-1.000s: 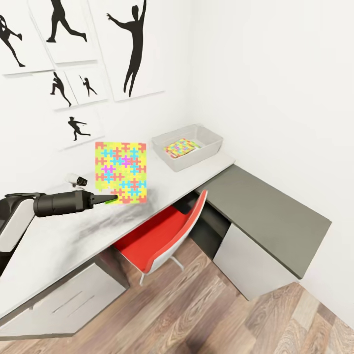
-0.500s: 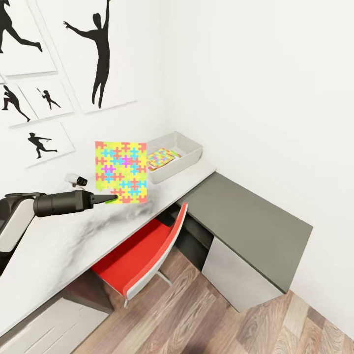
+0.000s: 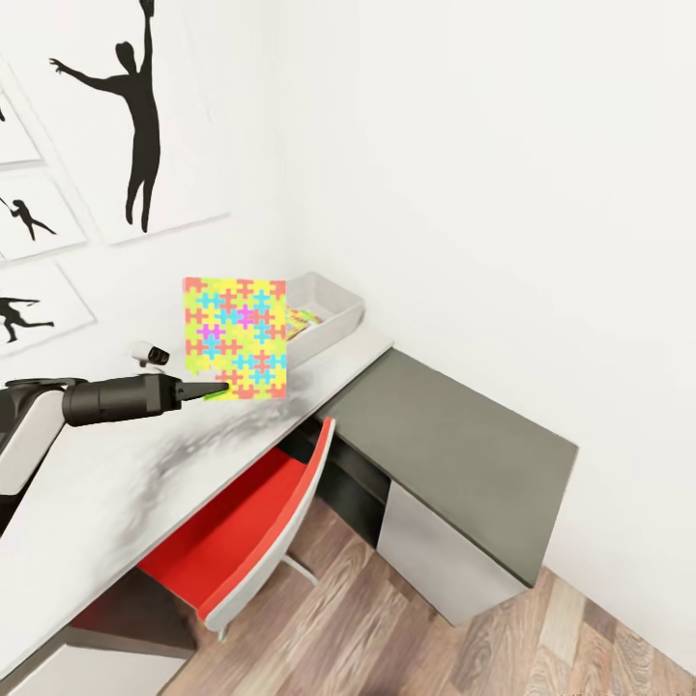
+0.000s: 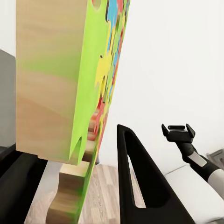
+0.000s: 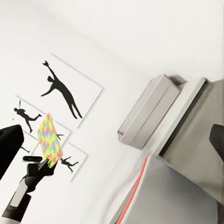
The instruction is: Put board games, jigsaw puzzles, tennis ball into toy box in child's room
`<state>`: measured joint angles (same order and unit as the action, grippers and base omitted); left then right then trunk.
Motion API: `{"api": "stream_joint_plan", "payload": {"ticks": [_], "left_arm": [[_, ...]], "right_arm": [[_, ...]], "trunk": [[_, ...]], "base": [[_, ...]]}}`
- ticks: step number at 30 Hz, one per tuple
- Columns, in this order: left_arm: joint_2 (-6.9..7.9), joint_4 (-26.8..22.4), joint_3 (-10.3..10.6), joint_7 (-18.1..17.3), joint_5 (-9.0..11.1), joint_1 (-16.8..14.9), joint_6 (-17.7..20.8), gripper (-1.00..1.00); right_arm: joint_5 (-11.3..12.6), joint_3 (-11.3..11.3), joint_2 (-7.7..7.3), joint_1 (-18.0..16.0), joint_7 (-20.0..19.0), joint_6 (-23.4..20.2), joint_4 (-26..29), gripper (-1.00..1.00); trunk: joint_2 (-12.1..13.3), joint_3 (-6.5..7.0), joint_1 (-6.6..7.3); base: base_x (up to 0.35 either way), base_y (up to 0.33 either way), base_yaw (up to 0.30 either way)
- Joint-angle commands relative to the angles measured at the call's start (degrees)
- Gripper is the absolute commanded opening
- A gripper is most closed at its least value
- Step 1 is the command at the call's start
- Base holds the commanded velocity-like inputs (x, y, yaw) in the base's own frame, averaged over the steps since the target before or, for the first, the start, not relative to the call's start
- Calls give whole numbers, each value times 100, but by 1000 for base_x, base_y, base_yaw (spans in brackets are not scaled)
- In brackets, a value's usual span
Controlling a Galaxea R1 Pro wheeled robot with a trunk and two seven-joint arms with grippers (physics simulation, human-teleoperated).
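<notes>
Camera swing since a second ago: prints, pale grey desk top and light grey sloping-sided toy box have all slid leftward in the head view, while arm and puzzle sit at the same spot in frame. Judged: the base is turning, carry under way, no release yet.

Left gripper clamped on the lower edge of the thin square jigsaw puzzle board. Board upright, held above the desk, near the box and overlapping its near end in the head view. Face yellow with pink, blue, orange interlocking pieces; plain wood side edge in the left wrist view.

Right gripper: fingers apart, empty.

Toy box already holds something colourful.
</notes>
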<state>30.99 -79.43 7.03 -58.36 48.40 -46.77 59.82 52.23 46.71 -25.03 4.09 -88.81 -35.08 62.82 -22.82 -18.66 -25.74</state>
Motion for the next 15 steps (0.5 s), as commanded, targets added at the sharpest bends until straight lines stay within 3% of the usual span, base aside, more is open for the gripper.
{"api": "stream_joint_plan", "payload": {"ticks": [1, 15], "left_arm": [[5, 2, 9, -18, 3, -7, 18, -100], [49, 4, 15, -18, 6, -8, 18, -100]], "right_arm": [[24, -4, -2, 4, -4, -60, 5, 100], [29, -4, 6, 4, -4, -52, 8, 100]], "trunk": [[-10, 0, -4], [-10, 127, -4]], "base": [[18, -16, -173], [13, 14, -172]]}}
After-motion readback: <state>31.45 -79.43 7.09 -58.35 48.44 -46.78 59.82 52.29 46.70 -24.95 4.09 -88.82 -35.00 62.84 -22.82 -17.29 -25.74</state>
